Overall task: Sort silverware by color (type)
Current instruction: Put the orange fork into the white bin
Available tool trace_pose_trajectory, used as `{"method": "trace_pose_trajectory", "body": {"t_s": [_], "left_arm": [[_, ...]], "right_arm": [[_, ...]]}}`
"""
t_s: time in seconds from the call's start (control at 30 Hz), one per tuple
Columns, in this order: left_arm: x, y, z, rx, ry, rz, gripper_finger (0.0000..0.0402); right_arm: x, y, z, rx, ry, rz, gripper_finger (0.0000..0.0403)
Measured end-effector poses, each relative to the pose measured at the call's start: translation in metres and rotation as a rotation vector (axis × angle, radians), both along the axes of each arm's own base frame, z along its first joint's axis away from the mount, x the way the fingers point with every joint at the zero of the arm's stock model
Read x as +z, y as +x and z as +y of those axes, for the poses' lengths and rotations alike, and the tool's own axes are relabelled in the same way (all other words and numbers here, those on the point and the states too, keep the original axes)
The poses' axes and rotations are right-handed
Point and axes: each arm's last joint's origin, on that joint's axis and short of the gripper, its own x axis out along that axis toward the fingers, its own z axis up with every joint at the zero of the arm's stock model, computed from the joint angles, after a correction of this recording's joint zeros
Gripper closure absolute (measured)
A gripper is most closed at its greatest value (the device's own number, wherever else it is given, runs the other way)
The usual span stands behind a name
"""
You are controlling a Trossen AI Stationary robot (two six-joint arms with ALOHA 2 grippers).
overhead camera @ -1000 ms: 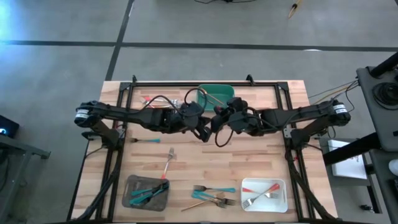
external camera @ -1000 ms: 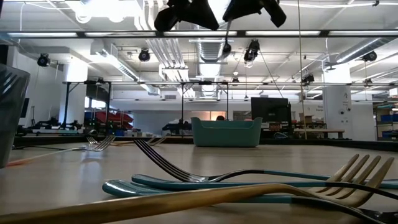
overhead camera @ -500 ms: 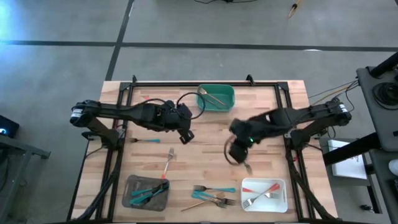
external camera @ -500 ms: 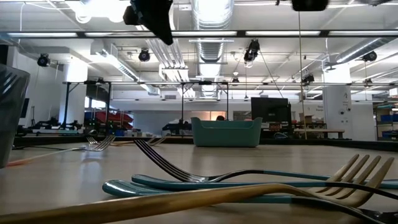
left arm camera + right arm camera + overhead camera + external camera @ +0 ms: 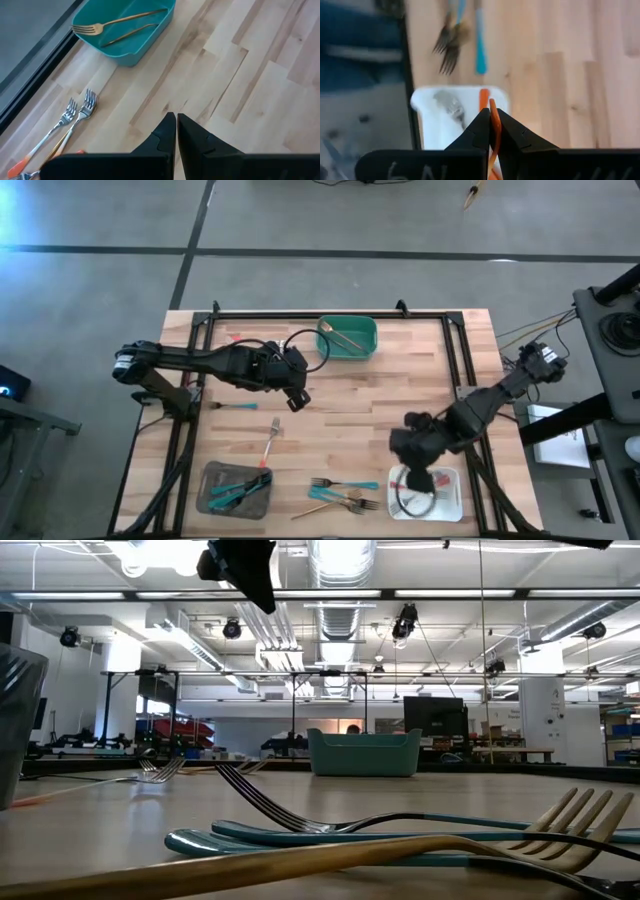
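My right gripper [image 5: 414, 480] hovers over the white tray [image 5: 449, 477] at the near right and is shut on a red-orange-handled piece [image 5: 493, 116]. A fork with a red-orange handle [image 5: 451, 106] lies in that tray. My left gripper [image 5: 297, 398] hangs shut and empty above the table's middle left. The green tray [image 5: 347, 338] holds gold pieces [image 5: 120, 21]. The grey tray [image 5: 237, 488] holds teal-handled ones. Loose on the wood lie a teal fork [image 5: 232, 406], a red-orange fork [image 5: 271, 438], teal and gold forks [image 5: 345, 492], and two red-orange forks [image 5: 67, 122]. My right gripper pinches the red-orange handle [image 5: 492, 107] between its two fingers, coming from above with the fingers pointing down. The handle runs along the fingers and its end pokes just past their tips. The piece is lifted clear above the white tray; its head is hidden behind the gripper.
The frame's dark rails run along the table's left, right and far sides. A black cable [image 5: 300, 340] loops beside the green tray. Bare wood lies across the table's middle [image 5: 380, 405]. In the low view, teal and gold forks [image 5: 400, 840] lie close in front.
My right gripper has swung from beside my left gripper near the green tray toward the table's near right, carrying the red-orange-handled piece, and now stands over the white tray. My left gripper drew back a little toward the left early on, then kept still.
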Motion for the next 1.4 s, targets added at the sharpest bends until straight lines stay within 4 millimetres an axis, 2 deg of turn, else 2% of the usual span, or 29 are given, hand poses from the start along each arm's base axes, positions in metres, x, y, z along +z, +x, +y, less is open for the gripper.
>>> {"method": "trace_pose_trajectory", "body": {"t_s": [0.23,0.53,0.73,0.97,1.2,1.4], "left_arm": [[0.000,0.000,-0.002,0.013,-0.014,-0.007,0.0401],[0.000,-0.001,-0.007,0.019,-0.030,-0.015,0.0401],[-0.002,-0.003,-0.010,-0.006,-0.065,0.014,0.0401],[-0.007,-0.015,-0.017,-0.110,-0.127,0.174,0.0401],[-0.013,-0.045,-0.040,-0.229,-0.116,0.471,0.0401],[-0.014,-0.054,-0.057,-0.280,-0.184,0.460,0.0402]], "right_arm": [[-0.021,-0.011,0.028,0.238,0.025,-0.056,0.0394],[-0.049,-0.005,0.042,0.229,0.010,-0.002,0.0394],[-0.059,0.000,0.046,0.193,0.007,0.041,0.0384],[-0.059,0.001,0.046,0.189,0.008,0.031,0.0340],[-0.055,0.001,0.045,0.097,0.018,0.018,0.0299],[-0.046,0.004,0.041,-0.003,0.052,0.009,0.0291]]}}
